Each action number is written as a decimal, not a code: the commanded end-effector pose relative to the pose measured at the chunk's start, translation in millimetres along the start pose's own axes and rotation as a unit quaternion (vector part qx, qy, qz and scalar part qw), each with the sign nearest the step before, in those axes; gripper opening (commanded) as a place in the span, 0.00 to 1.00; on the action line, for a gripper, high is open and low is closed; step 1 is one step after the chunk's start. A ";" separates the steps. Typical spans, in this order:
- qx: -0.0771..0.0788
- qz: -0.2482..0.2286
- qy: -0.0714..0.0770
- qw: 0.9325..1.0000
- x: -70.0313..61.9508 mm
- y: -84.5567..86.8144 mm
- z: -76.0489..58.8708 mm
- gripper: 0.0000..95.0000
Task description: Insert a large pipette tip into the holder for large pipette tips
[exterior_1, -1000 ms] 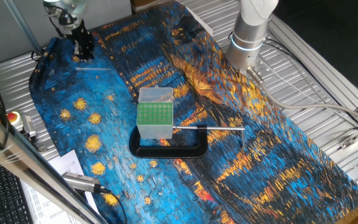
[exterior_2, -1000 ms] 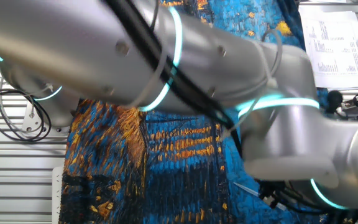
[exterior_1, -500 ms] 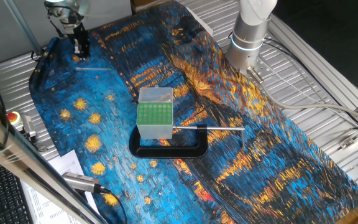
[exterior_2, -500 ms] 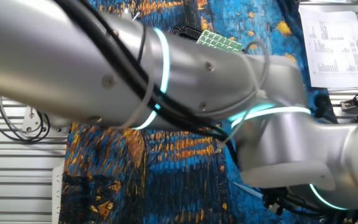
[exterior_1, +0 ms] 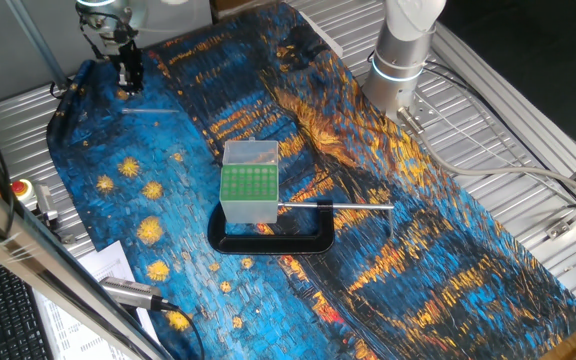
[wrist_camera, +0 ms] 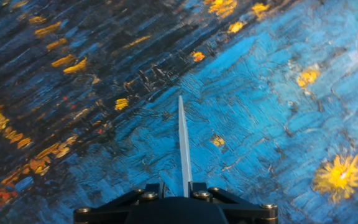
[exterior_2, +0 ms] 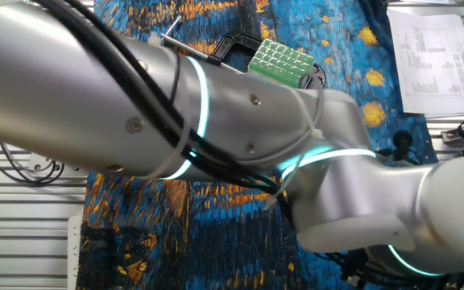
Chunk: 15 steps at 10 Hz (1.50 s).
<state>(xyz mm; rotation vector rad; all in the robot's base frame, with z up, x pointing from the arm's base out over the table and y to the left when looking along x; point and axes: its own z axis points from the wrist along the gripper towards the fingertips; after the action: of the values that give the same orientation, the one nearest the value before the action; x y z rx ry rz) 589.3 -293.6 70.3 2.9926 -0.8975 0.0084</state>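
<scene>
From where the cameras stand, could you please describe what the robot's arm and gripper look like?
The arm is made of thick, rounded silver-grey segments with glowing cyan light rings at the joints and black cables running along its casing. Its white base column carries a similar pale blue ring. The gripper is small and black, with screw heads visible on its body in the hand view.

Changes vs. 1 s ago: in one fixed view the gripper [exterior_1: 128, 82] went a bit down and turned, so it looks narrower now than before. In the other fixed view the arm [exterior_2: 216, 121] swung down and to the left; before, it covered the green-topped box [exterior_2: 280, 60] and the black clamp [exterior_2: 228, 47], now both are visible above it. The teal light rings on the arm moved lower too.
</scene>
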 end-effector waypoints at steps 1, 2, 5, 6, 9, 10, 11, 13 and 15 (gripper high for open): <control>-0.005 0.022 -0.039 0.999 0.9 -0.8 0.5 0.20; -0.002 0.018 -0.036 0.999 0.9 -0.8 0.5 0.20; 0.004 0.002 -0.015 1.000 10.0 -1.0 -3.2 0.20; 0.001 -0.006 -0.019 1.000 16.9 -4.8 -4.9 0.20; 0.004 -0.011 -0.013 1.000 20.5 -6.3 3.3 0.20; 0.004 -0.013 -0.014 1.000 20.7 -6.1 6.3 0.20; 0.003 -0.014 -0.011 1.000 21.0 -6.0 10.2 0.20; 0.004 -0.012 -0.007 1.000 21.2 -5.9 17.1 0.20; 0.003 -0.010 -0.003 1.000 21.9 -6.9 26.8 0.20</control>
<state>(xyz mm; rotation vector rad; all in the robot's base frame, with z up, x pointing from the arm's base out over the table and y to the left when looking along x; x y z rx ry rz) 612.5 -299.7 42.9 3.0072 -0.8715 0.0056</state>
